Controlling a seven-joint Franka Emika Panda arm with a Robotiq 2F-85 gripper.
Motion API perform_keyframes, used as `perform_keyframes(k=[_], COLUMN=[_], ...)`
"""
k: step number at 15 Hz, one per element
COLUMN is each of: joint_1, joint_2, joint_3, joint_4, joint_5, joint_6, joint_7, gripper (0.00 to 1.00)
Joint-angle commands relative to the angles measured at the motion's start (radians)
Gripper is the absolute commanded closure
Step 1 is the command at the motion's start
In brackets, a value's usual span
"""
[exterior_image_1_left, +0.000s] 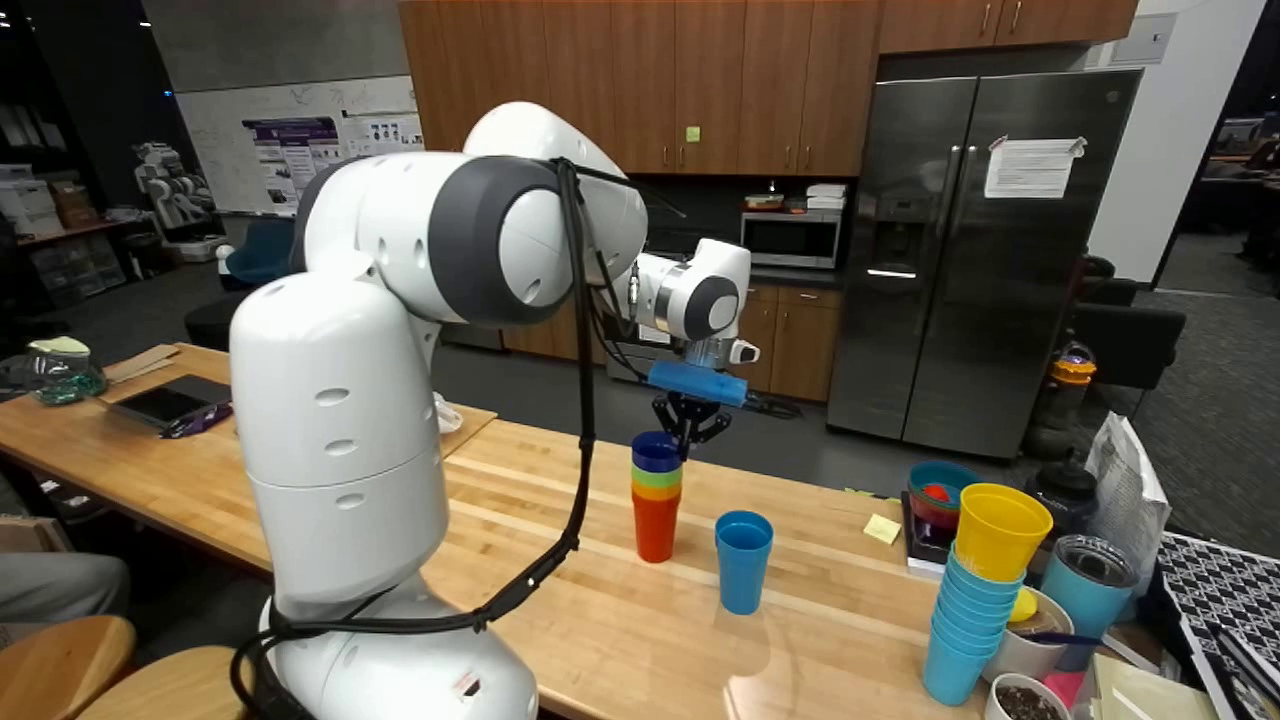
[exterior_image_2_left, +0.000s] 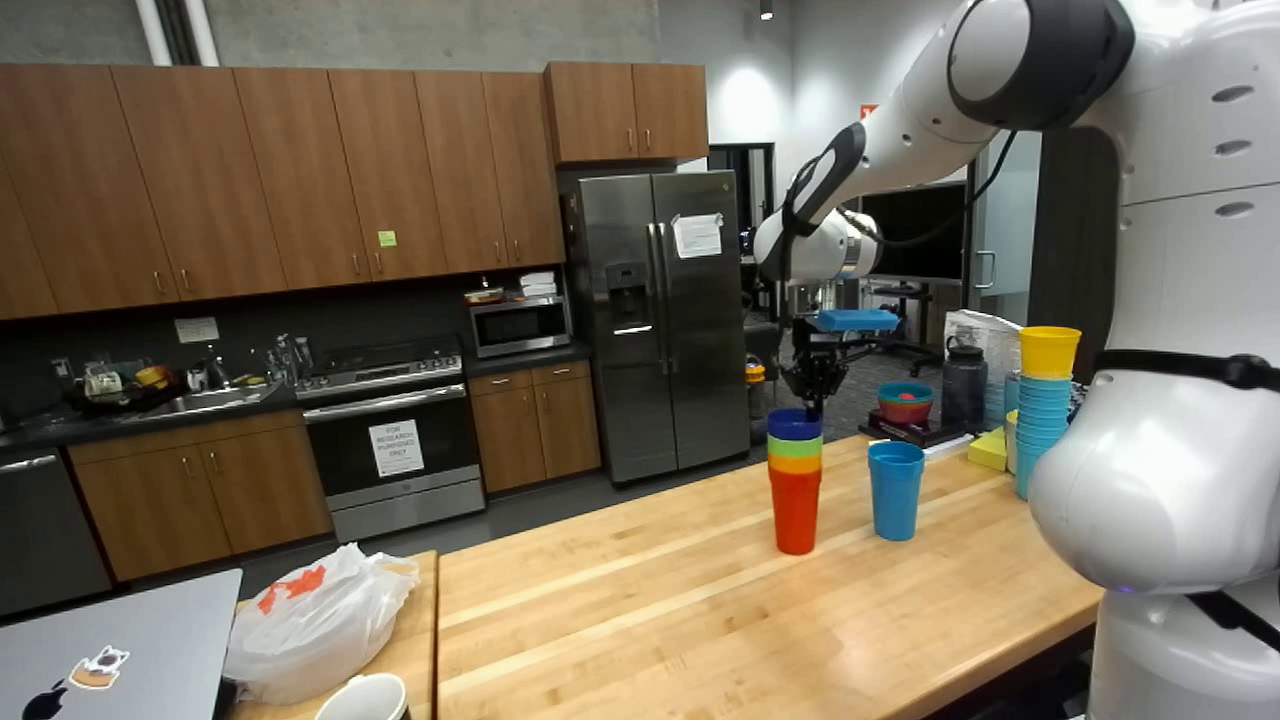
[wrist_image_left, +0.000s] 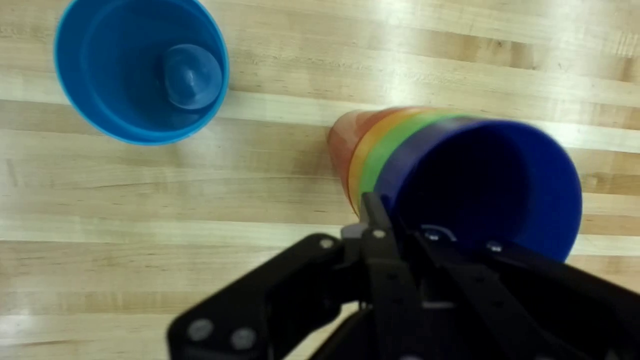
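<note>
Black fingers (wrist_image_left: 378, 250) pinch the rim of a dark blue cup (wrist_image_left: 480, 175), topmost in an upright stack (exterior_image_2_left: 796, 505) banded blue, green, orange and red on the bench (exterior_image_1_left: 850, 620). Near the stack stands a light blue cup (exterior_image_1_left: 742, 570); farther off, a grey fridge (exterior_image_1_left: 1000, 270).

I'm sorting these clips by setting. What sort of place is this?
Probably a kitchen area in a research lab or office: there is a fridge, a stove bearing a sign that mentions research, and a whiteboard on the wall.
</note>
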Motion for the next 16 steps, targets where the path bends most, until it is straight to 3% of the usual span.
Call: perform_keyframes(k=[1, 16], joint_1=[0.001, -0.008], joint_2=[0.000, -0.115], joint_3=[0.001, -0.019], joint_4=[0.013, 0.009], joint_5=[-0.006, -0.031], joint_6=[-0.005, -0.018], joint_7=[-0.009, -0.017], gripper=[1.00, 0.99])
